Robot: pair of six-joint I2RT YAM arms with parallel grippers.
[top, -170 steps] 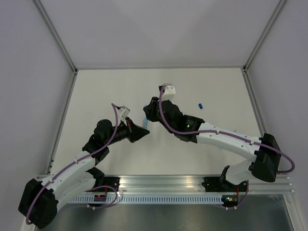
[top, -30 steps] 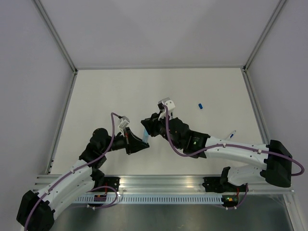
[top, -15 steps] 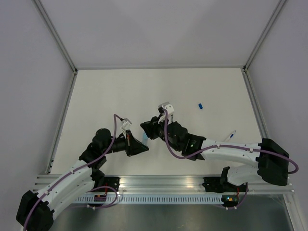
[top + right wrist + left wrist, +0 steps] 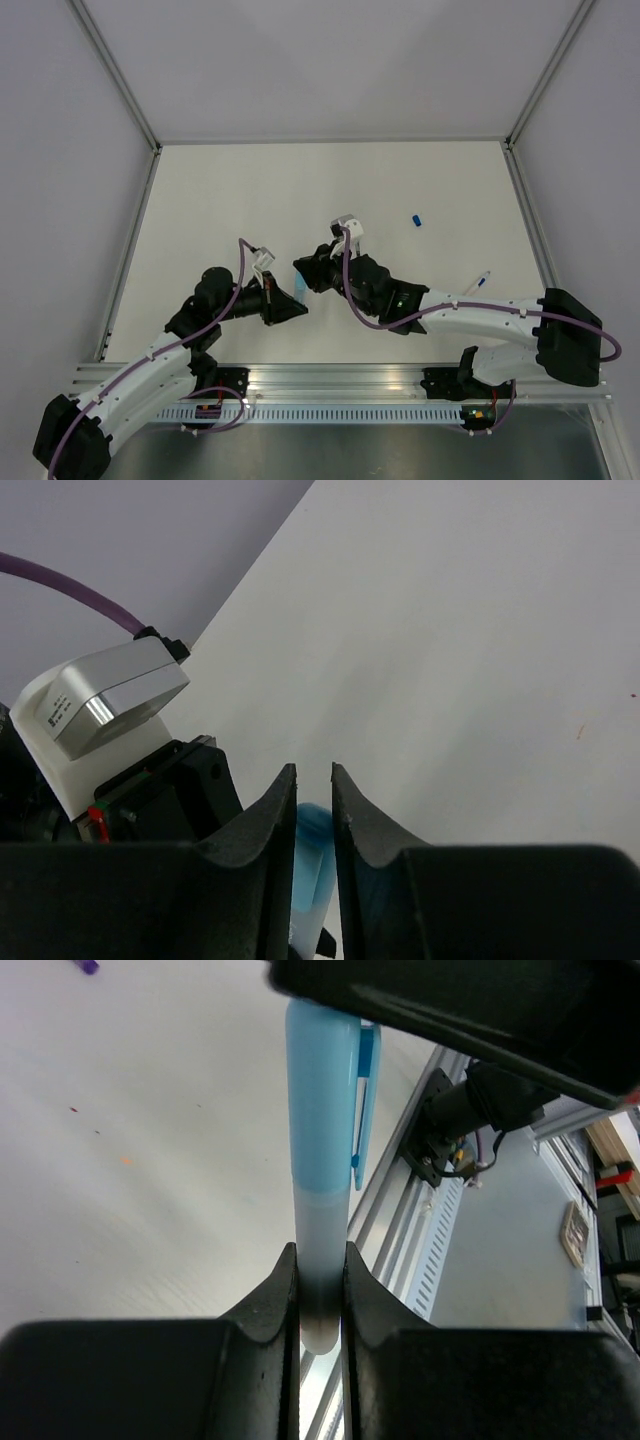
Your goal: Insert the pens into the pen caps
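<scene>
My left gripper is shut on the lower end of a white-barrelled pen and holds it upright above the table. A pale sky-blue pen cap with a clip sits over the pen's upper end. My right gripper is shut on that cap from the other side. In the top view the two grippers meet at the cap, the left gripper below it and the right gripper above it. A dark blue cap lies on the table at the far right.
A thin white stick with a blue tip lies on the table by my right forearm. The aluminium rail runs along the near edge. Grey walls enclose the white table.
Since 5.7 s ago both grippers have moved together toward the near edge with the pen and cap between them. Over the last second they barely shift.
</scene>
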